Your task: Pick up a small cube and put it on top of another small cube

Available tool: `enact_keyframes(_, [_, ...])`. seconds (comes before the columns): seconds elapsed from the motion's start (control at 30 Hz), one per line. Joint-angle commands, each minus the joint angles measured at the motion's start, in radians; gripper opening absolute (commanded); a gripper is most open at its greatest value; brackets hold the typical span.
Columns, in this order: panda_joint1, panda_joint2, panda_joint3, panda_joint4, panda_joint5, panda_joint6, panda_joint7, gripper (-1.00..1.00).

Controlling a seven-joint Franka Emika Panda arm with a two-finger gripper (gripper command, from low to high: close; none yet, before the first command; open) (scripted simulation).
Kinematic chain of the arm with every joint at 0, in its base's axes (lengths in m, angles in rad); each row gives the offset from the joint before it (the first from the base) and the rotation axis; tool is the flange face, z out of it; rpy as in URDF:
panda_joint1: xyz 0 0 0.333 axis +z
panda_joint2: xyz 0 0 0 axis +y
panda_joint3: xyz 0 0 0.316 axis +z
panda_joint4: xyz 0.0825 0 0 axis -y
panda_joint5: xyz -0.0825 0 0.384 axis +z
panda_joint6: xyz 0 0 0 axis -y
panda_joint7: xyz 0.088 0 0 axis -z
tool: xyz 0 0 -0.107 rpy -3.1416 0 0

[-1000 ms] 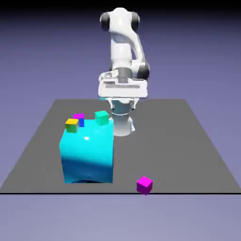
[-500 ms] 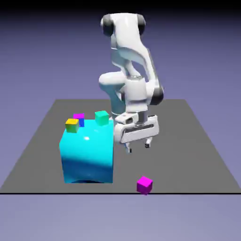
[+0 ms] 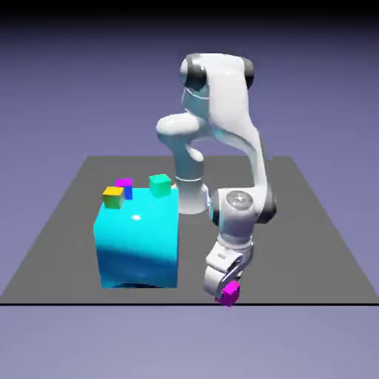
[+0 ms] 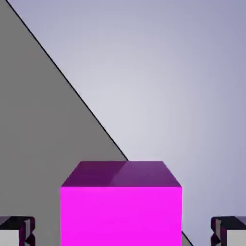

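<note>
Magenta cube (image 3: 231,294) at the near edge of the dark grey worktop (image 3: 296,259), exterior view, right of the big cyan block (image 3: 139,240). Gripper (image 4: 123,235) directly at it, the hand tilted, its white body just above and to the exterior view's left of the cube, covering a little of it. Arm (image 3: 229,104) white with black joint caps, bent over from the base at the far side and reaching down toward the near edge.

Cyan block glossy, well apart from the magenta cube. Around its upper part, same view: green-teal cube (image 3: 160,186) at the top right corner; yellow cube (image 3: 113,198) at the top left; blue cube (image 3: 128,192) behind the yellow one, partly hidden, with a second magenta cube (image 3: 124,183) showing above it. Whether these small ones rest on the block or stand behind it, cannot tell for each.

Hand view: magenta cube large at the bottom, between the two finger tips, bright face toward the bottom of the picture, darker face above it. Fingers apart, a gap showing on each side of the cube; neither tip touches it. Worktop grey on the left, its edge a thin black line running diagonally down to the right, passing behind the cube. Pale blue-violet backdrop (image 4: 182,86) beyond that line.
</note>
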Motion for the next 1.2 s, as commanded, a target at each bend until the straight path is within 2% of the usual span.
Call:
enact_keyframes(0.0, [0.0, 0.0, 0.0, 0.0, 0.0, 0.0, 0.0, -1.0])
enact_keyframes(0.2, [0.047, -0.163, -0.055, -0.027, -0.053, -0.135, 0.036, -1.0])
enact_keyframes(1.17, [-0.677, -1.214, 0.184, -0.414, -0.141, -0.792, 1.126, -1.0])
